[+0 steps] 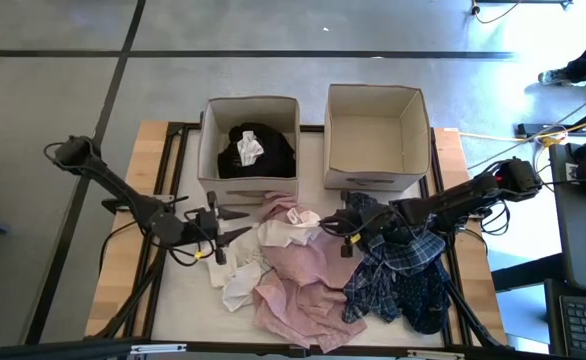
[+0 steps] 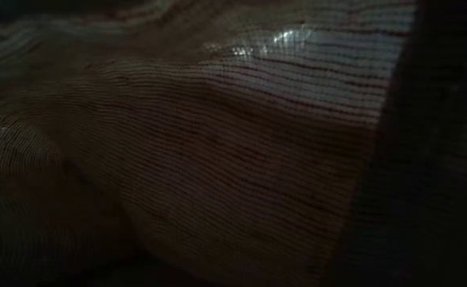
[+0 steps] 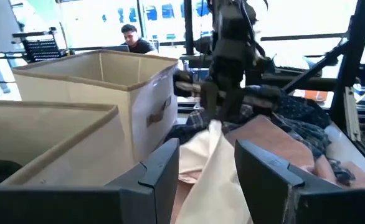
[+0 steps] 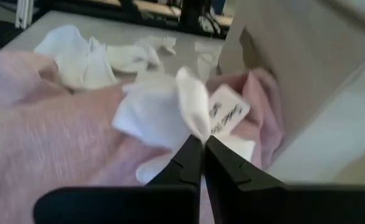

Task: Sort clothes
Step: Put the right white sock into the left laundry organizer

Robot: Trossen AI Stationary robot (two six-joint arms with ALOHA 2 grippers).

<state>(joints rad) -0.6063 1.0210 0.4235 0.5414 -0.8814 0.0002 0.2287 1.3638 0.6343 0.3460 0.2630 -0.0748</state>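
Just ahead of the right tool (image 4: 202,142), pinched shut on a white sock (image 4: 161,112), we see pink garment (image 1: 303,285) beneath; left tool (image 1: 235,222) w/ fingers apart, nearby well above tabletop (image 1: 173,300).

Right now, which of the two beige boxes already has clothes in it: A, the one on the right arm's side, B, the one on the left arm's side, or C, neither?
B: the left box holds a black garment with a white sock on it; the right box shows only its bare bottom.
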